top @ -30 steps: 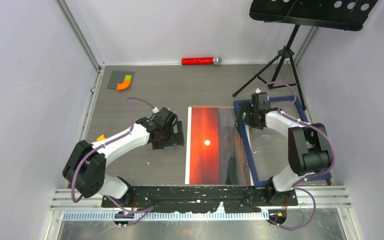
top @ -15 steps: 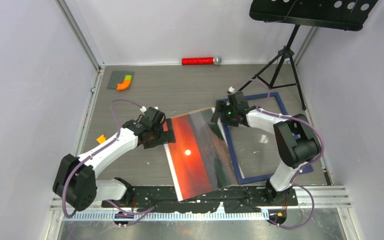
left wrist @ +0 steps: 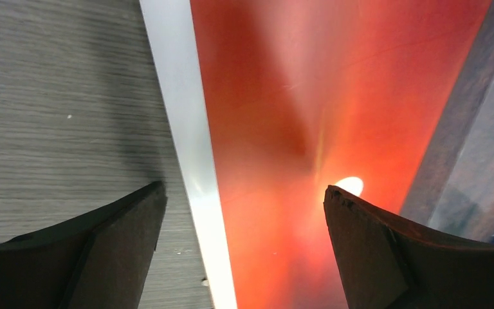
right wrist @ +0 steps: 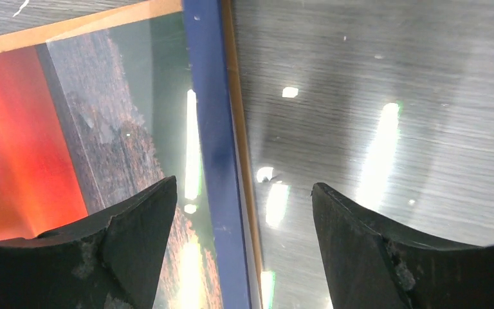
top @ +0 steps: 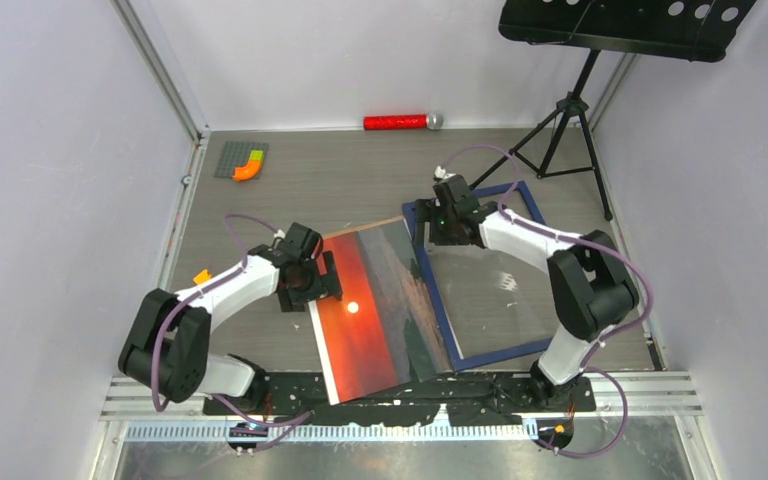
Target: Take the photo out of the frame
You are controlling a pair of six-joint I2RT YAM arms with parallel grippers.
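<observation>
The photo (top: 370, 310), a red-orange sunset with a bright sun and a grey band, lies flat and tilted on the table. Its right side meets the left rail of the dark blue frame (top: 437, 300), which lies to its right. My left gripper (top: 312, 283) is open and low over the photo's left side. In the left wrist view, the gripper (left wrist: 244, 193) straddles the photo's white edge (left wrist: 183, 129). My right gripper (top: 441, 224) is open over the frame's left rail near its far corner. In the right wrist view, that gripper (right wrist: 244, 187) straddles the rail (right wrist: 211, 129), with the photo (right wrist: 71, 141) to the left.
A music stand tripod (top: 558, 125) stands at the back right, close to the frame's far corner. A red cylinder (top: 397, 122) lies by the back wall. A grey baseplate with an orange piece (top: 242, 160) sits at the back left.
The photo and the frame have both swung counter-clockwise and shifted left. My left gripper moved nearer and onto the photo's left edge. My right gripper moved left and farther back along the frame.
</observation>
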